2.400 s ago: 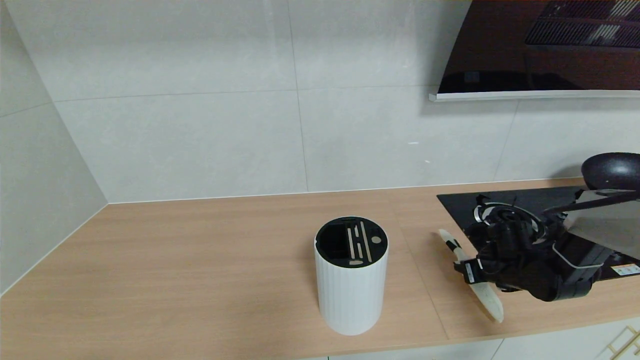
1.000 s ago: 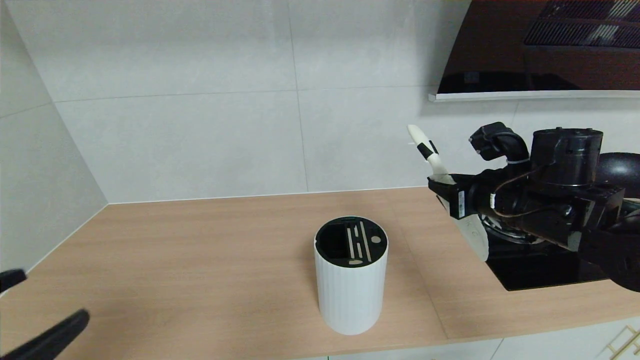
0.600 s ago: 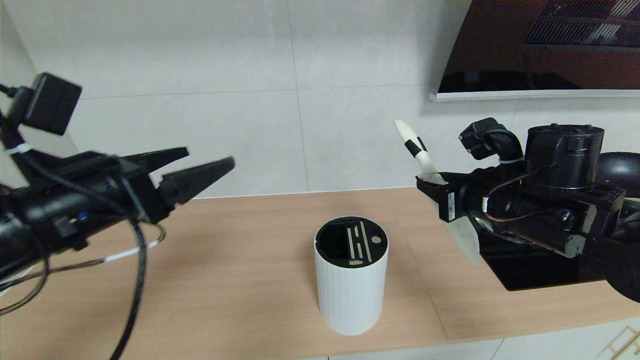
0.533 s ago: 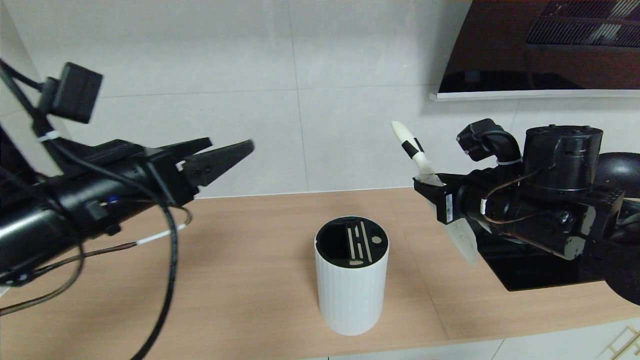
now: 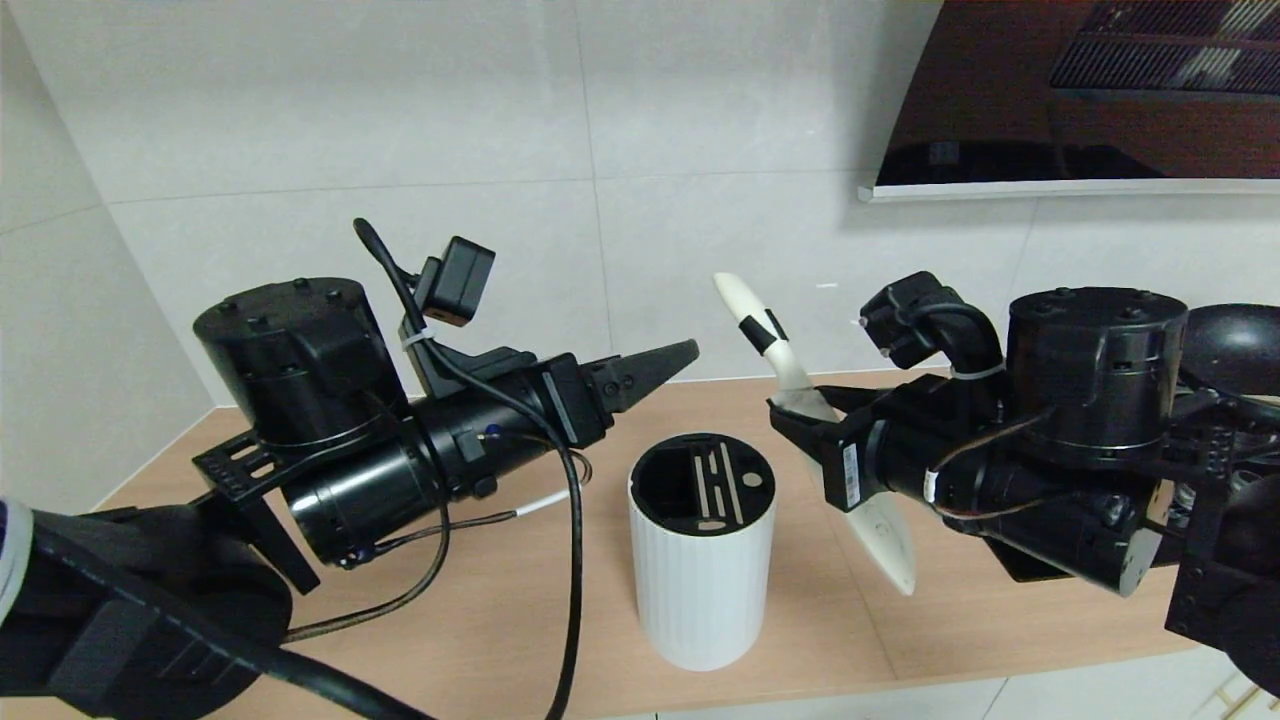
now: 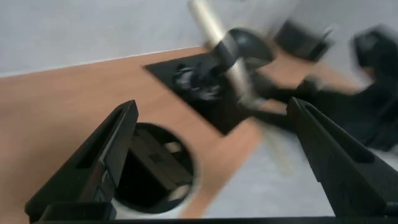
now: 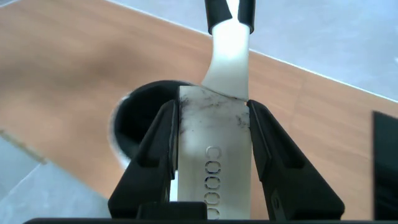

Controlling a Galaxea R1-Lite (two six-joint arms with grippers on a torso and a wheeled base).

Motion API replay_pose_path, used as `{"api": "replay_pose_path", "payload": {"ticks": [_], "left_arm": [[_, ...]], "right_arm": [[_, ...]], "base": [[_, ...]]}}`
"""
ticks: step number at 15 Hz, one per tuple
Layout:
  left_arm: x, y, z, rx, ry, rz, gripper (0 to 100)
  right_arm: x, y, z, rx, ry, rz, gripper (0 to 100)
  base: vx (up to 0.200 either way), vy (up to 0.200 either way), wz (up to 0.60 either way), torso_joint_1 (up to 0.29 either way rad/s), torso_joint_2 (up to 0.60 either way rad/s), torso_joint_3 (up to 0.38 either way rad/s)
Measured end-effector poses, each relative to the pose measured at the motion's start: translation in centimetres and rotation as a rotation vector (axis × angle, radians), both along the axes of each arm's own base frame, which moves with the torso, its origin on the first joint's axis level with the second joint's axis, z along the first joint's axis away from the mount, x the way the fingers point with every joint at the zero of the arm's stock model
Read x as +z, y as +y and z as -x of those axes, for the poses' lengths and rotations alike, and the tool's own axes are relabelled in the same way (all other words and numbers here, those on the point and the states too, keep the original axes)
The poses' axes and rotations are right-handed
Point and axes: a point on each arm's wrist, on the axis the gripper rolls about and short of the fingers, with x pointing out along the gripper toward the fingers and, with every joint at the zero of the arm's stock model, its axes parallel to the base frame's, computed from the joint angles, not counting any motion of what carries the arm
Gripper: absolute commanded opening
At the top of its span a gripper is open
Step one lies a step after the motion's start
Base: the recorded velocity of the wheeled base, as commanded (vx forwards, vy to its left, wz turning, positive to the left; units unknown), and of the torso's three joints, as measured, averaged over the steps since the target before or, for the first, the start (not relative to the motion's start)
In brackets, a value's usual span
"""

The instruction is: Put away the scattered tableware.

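Two arms raised | right gripper [image 5: 792, 420] fingers clamp knife [image 5: 882, 522] by the blade flat near its handle, at 3 o'clock of holder [image 5: 703, 575] on desk [image 5: 480, 645] | left gripper [image 5: 672, 358] fingers wide, 11 o'clock | knife likely light, stiff, brittle, slick: grip the flats, not the edge

You have two pincers to count in the head view: the left pincer [image 5: 662, 366] left of centre and the right pincer [image 5: 800, 425] right of centre. Count one knife [image 5: 885, 530], white, slanting right of centre, and one white holder [image 5: 703, 585] at lower centre. Its black top has one large square opening; the narrow slots beside it are too small to count surely. You also have one worktop [image 5: 500, 620], one black hob [image 5: 1025, 565] at lower right, one dark pan [image 5: 1235, 345] at the right edge and one hood [image 5: 1080, 90] at upper right.
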Motion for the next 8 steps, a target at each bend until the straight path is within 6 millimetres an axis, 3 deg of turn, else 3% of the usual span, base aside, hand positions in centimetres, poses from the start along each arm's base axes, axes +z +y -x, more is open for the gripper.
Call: {"api": "replay_pose_path", "payload": {"ticks": [8], "left_arm": [[-1.4,-2.1,0.0,-0.065,0.087,0.032,100]], "right_arm": [[-0.3,2.3,2.3,0.102,0.030,-0.025,0]], "base": [[0.000,0.000,0.00,0.000,0.00,0.000]]}}
